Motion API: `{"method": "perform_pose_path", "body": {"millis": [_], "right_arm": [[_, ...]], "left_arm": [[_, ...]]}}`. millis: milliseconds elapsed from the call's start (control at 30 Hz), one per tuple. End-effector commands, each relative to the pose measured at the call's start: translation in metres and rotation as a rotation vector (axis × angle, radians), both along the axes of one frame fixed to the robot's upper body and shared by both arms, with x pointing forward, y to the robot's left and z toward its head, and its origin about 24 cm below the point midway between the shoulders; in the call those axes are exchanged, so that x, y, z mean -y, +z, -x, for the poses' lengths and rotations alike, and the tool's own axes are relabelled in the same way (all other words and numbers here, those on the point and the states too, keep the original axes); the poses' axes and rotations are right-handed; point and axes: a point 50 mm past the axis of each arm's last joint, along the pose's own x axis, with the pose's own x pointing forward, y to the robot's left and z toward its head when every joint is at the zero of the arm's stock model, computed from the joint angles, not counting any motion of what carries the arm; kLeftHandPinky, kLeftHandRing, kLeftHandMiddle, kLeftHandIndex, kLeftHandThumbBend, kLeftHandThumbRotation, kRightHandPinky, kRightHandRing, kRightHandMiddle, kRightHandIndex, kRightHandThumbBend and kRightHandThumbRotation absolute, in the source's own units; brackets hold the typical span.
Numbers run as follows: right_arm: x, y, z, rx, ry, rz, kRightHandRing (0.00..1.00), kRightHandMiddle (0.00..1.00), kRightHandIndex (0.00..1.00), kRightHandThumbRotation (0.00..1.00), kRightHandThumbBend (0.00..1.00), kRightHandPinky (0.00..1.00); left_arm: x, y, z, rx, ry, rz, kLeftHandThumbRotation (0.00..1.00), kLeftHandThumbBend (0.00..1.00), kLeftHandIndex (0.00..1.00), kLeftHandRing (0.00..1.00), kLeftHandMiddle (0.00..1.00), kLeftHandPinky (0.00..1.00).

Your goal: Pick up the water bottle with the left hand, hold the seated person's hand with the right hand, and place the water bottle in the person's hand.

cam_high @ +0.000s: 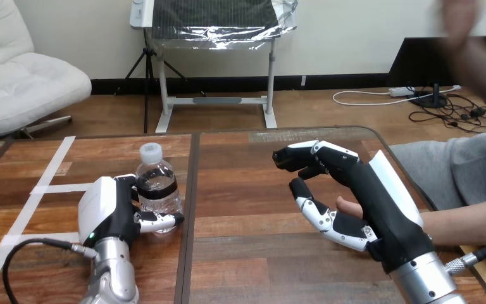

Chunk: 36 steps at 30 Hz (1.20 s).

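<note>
Left robot hand (117,212), in the lower left of the head view, is wrapped round the water bottle (158,183). Its thumb crosses the front of the bottle low down and its palm presses in from the left side. The bottle stands upright with its cap on, and its base looks to be resting on the table (247,253), left of the dark seam between the boards. The grip sits low and sideways, likely so the neck and top stay free for the handover. The lift does not appear to have begun.

Right robot hand (361,190) reaches across the right centre of the frame, its fingers stretched out toward the upper left and its thumb held apart below them. The person's hand (348,206) lies beneath or behind its palm, with one fingertip showing in the gap between thumb and fingers. Nothing curls round that hand, so the two overlap without a visible grasp. This robot hand seems positioned to steady the person's hand as a landing place, well apart from the bottle.
</note>
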Motion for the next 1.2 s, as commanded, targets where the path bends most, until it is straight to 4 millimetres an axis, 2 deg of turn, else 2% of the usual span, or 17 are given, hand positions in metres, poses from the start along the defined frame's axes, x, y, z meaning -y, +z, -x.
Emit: {"method": "perform_pose_path", "body": {"millis": [0, 1167], "right_arm": [[0.0019, 0.0182, -0.003, 0.077, 0.001, 0.001, 0.71, 0.69, 0.67, 0.0, 0.25, 0.68], [0.0002, 0.0183, -0.0039, 0.07, -0.002, 0.005, 0.71, 0.69, 0.67, 0.0, 0.25, 0.67]], "left_arm": [[0.0029, 0.0222, -0.0151, 0.127, -0.006, 0.03, 0.0, 0.58, 0.51, 0.43, 0.47, 0.39], [0.0085, 0.0312, -0.0106, 0.285, 0.071, 0.302, 0.0, 0.59, 0.52, 0.42, 0.45, 0.4]]}}
